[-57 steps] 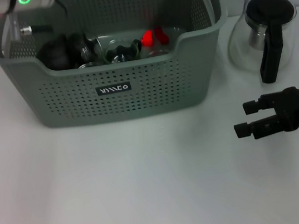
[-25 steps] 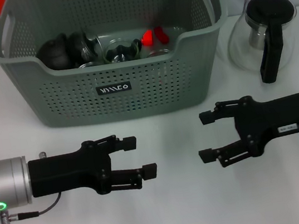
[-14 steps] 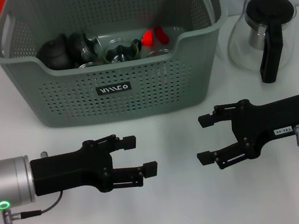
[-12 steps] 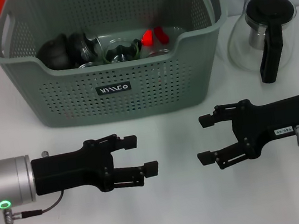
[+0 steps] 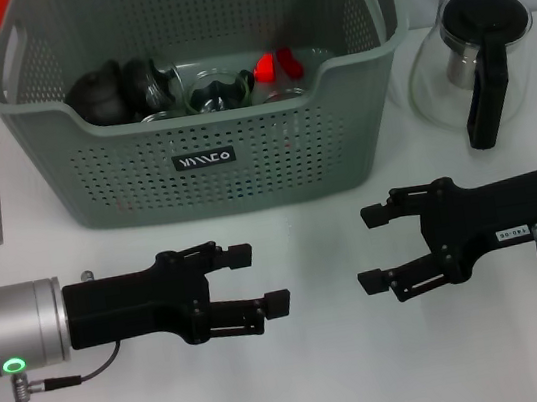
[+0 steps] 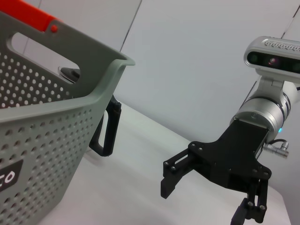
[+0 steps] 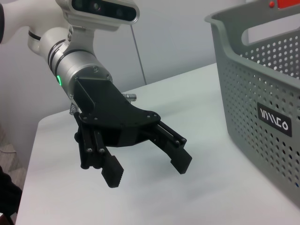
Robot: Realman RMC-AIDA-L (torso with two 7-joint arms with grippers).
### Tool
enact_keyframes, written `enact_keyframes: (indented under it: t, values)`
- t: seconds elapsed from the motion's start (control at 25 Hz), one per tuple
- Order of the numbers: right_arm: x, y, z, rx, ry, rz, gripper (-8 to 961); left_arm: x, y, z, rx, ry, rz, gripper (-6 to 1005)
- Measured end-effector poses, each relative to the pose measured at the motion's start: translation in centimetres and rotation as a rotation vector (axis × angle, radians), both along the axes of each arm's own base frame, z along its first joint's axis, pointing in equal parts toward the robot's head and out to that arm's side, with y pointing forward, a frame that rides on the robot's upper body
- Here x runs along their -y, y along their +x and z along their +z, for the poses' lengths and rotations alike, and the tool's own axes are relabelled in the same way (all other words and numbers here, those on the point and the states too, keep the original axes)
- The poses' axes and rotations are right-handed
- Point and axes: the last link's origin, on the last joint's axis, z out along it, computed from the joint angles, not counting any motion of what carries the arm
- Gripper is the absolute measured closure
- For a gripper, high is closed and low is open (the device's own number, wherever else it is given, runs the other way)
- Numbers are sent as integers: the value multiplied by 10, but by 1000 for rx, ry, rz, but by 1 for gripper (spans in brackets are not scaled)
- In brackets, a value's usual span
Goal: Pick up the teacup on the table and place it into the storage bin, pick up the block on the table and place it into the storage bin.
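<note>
The storage bin [image 5: 212,159], grey-green with orange clips, stands at the back of the table. Inside it lie a glass teacup [image 5: 217,92], a red block [image 5: 276,65] and some dark items [image 5: 115,87]. My left gripper [image 5: 260,278] is open and empty, low over the table in front of the bin's left half. My right gripper [image 5: 369,247] is open and empty in front of the bin's right corner, facing the left one. The left wrist view shows the right gripper [image 6: 201,201] and the bin's wall [image 6: 47,122]. The right wrist view shows the left gripper [image 7: 146,169] and the bin [image 7: 262,84].
A glass teapot [image 5: 475,59] with a black handle and lid stands on the table to the right of the bin; its handle shows in the left wrist view [image 6: 105,129]. White table surface lies between and in front of the grippers.
The left arm came away from above the bin and down to the table front. The right gripper moved in from the right edge. Over the last second both barely shifted.
</note>
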Motion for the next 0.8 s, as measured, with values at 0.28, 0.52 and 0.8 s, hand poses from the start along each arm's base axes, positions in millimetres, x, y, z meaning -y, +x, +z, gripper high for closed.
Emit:
enact_keyframes:
  t: [0.28,0.52,0.8]
  values:
    - [0,1,0,0,0,-3,7,0,0,-1,-1,1,1,63]
    - [-1,2,0,4,7,-8,6,0,-1,-3,2,-5,9,63]
    - [1,4,-3,22,-2,-11,6,-2,-1,-4,-6,0,15,63]
